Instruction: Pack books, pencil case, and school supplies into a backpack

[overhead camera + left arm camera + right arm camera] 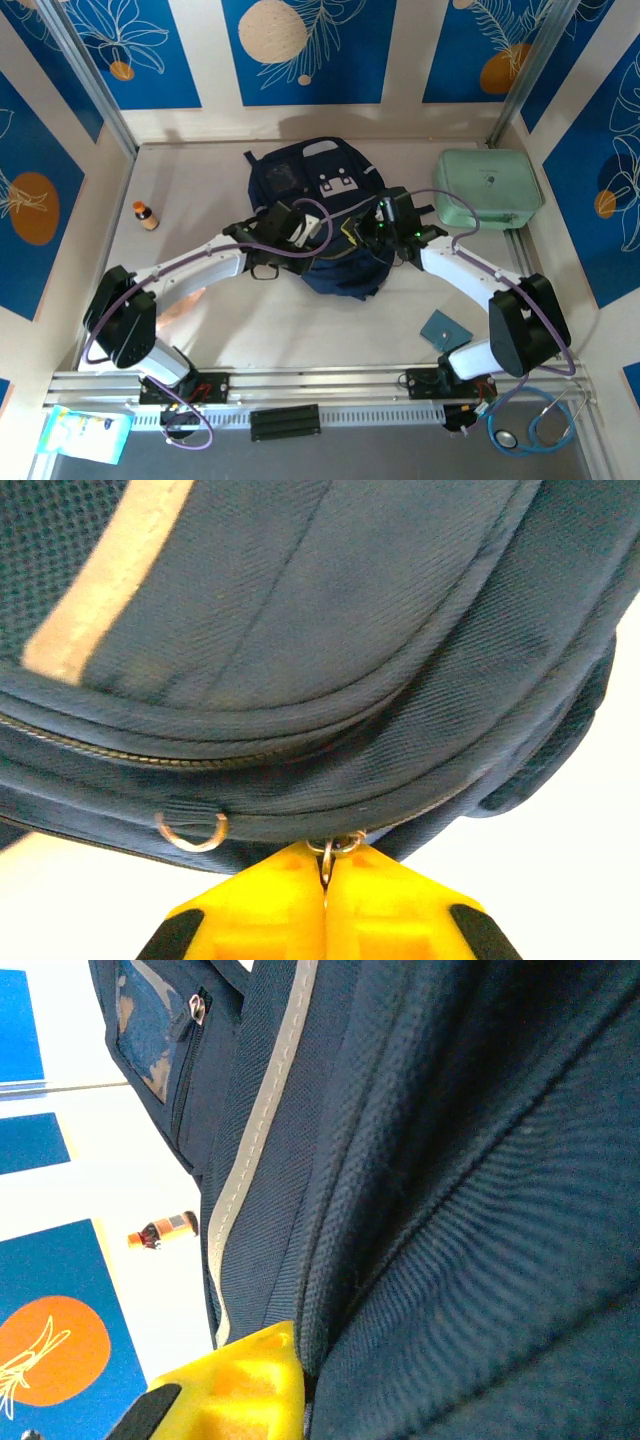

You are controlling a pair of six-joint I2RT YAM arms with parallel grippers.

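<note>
Blue wall panels (310, 50) with pale leaf drawings and orange discs stand around a pale tabletop (200, 170). The navy backpack (320, 215) lies in the middle of it, front pocket up. Both arms reach in from the near edge and meet at the nearer half of the backpack, one from each side.

In the left wrist view, the left gripper (325, 875) sits just below the backpack's lower edge. Its two yellow fingers (270, 900) are pressed together, with no gap between them. Pinched at their tips is a small metal ring (335, 845) that hangs from the zipper line. The seams, the zipper and a light stripe curve across the fabric above it. A second metal loop (190, 830) hangs free from a fabric tab just to the left of the held ring.

The right gripper (360, 232) is at the backpack's right side. In the right wrist view, one yellow finger (245, 1380) lies tight against a thick fold of navy fabric that hides the other finger. Whether the jaws have closed on the fabric cannot be told. The grey stripe and a zipped pocket run up the backpack beyond that finger.

A teal-blue booklet (445, 328) lies flat on the tabletop near the right arm's base, well apart from the backpack. A mint-green case (487, 190) sits at the far right. A small orange-capped bottle (146, 215) stands on the left, clear of both arms.
</note>
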